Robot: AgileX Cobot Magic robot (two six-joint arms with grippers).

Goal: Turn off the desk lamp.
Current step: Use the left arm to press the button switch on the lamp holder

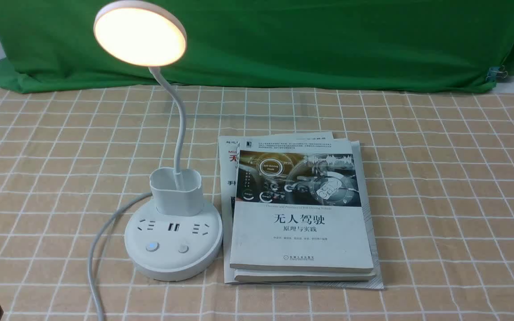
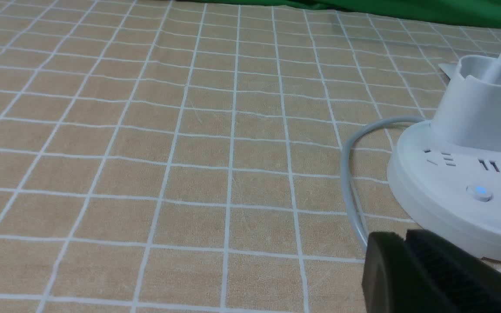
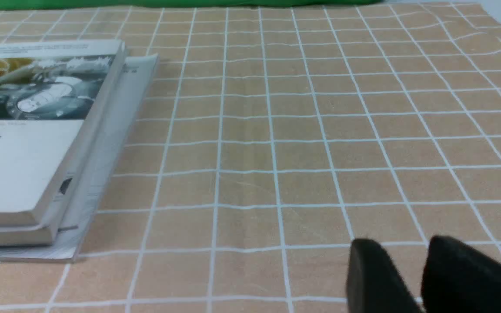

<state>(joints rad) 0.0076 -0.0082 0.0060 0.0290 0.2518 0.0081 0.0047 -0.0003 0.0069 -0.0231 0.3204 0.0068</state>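
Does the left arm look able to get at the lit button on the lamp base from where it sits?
Probably yes. The left gripper sits low just short of the lamp base, and the lit button faces up uncovered; only the cable lies nearby.

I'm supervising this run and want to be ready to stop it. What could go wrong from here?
1. The base has two similar buttons, a blue-lit button and a plain button. The pictures don't show which one controls the lamp, so the wrong one might get pressed.
2. The cable lies between the left gripper and the base. A low approach could snag it and drag the lamp.
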